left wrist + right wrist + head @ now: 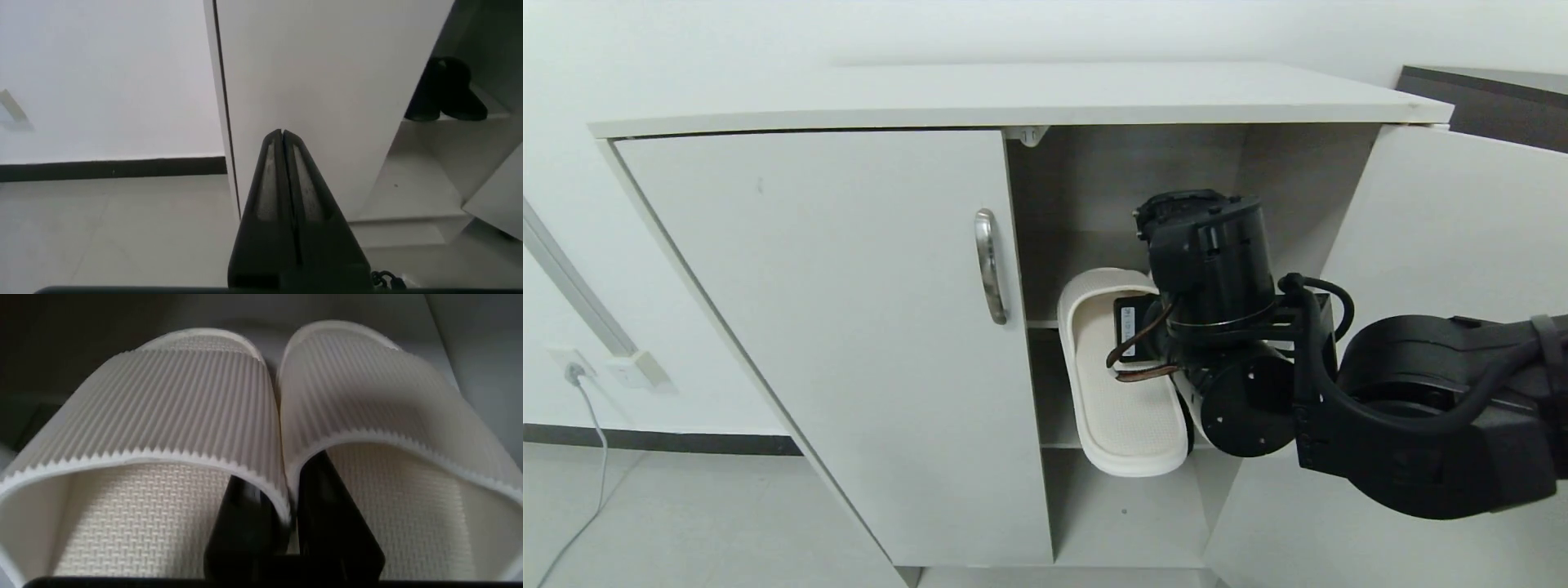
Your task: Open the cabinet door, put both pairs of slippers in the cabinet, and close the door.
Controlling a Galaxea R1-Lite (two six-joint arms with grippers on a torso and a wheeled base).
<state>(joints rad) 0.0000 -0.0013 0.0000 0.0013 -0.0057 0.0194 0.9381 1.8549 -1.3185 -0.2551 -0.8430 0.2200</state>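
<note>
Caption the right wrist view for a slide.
Right gripper pinches a pair of cream slippers together by their adjoining sides.

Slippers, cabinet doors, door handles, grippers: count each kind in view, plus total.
Slippers: 4, two white, two black
Cabinet doors: 2, one shut, one open
Door handles: 1
Grippers: 2, right gripper clamping the white slippers, left gripper shut on nothing
Total: 9

the cabinet (833,327) looks like smooth, matt white laminate; its handle (988,265) is glossy metal. the white slippers (1123,408) seem matt, rubbery foam, with ribbed straps (188,400) and finely textured footbeds (139,514).
</note>
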